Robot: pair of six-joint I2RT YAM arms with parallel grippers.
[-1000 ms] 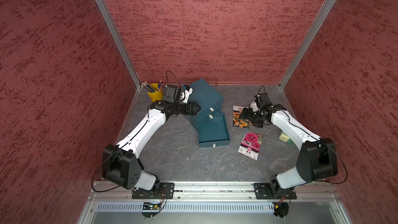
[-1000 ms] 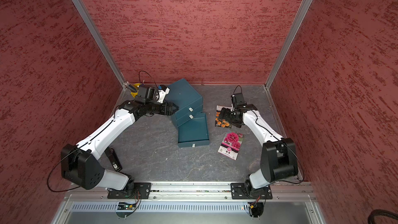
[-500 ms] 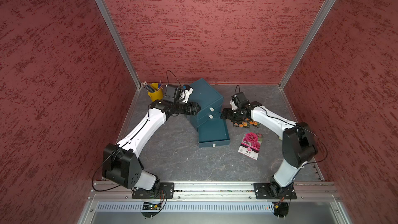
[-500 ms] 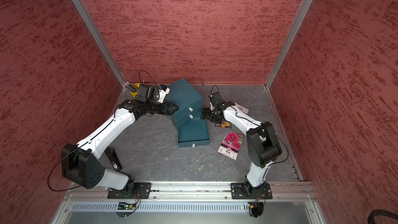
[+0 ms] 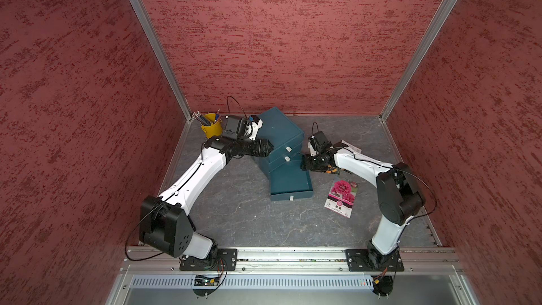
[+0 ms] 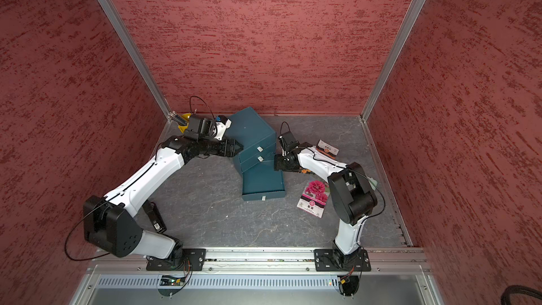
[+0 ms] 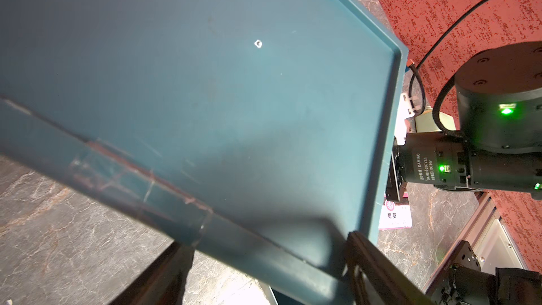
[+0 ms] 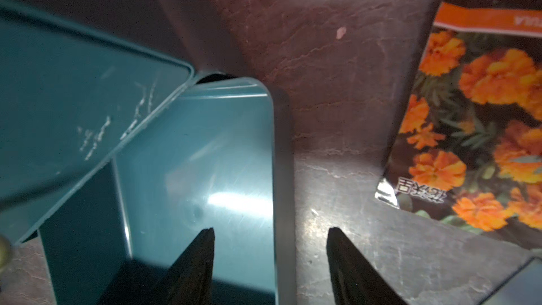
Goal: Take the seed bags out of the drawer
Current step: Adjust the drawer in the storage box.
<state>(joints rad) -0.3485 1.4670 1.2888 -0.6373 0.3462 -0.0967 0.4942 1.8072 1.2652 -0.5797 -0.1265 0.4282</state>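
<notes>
The teal drawer (image 5: 290,196) (image 6: 264,195) is pulled out of the bottom of the small teal cabinet (image 5: 278,130) (image 6: 252,130), and its floor shows bare. My right gripper (image 5: 303,165) (image 6: 277,163) (image 8: 269,230) is open over the drawer's right rear corner. One finger is inside the drawer wall (image 8: 274,156) and the other outside. The seed bags lie on the table to the right: a pink one (image 5: 341,195) (image 6: 314,198) and an orange one (image 8: 484,112) partly under my right arm. Another bag (image 6: 327,148) lies behind. My left gripper (image 5: 268,148) (image 7: 268,242) grips the cabinet's (image 7: 205,83) left edge.
A yellow pencil bucket (image 5: 211,124) stands in the back left corner behind my left wrist. A small black object (image 6: 154,215) lies on the floor beside my left arm. Red walls close in on three sides, with a metal rail along the front.
My right arm has swung left, from over the orange seed bags to the drawer's right rear corner, and its jaws have narrowed. The left arm has not moved.
</notes>
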